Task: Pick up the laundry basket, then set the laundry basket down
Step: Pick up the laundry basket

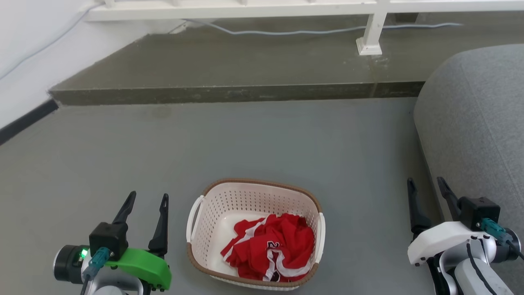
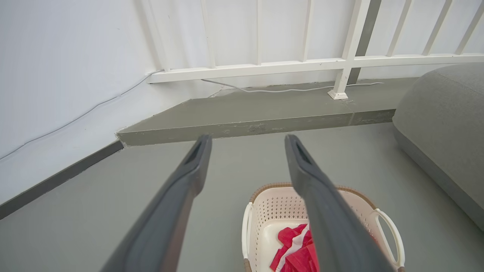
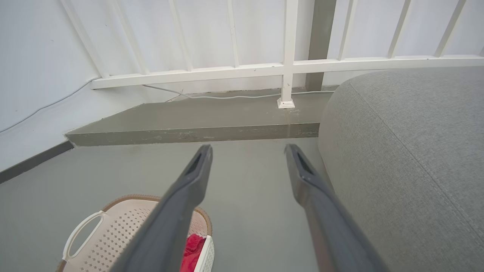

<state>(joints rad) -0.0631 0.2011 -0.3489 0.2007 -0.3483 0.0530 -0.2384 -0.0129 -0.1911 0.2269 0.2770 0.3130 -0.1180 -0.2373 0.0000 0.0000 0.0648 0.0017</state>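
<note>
Perforated plastic laundry basket (image 1: 213, 213); matt floor (image 1: 262, 143)

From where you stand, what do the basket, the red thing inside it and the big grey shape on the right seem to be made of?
The basket: probably moulded plastic, matte cream, pierced with rows of holes; its brown rim looks woven. The red garment: soft fabric, crumpled in folds, white trim. The grey cushion: upholstery cloth, a coarse weave shows.
</note>
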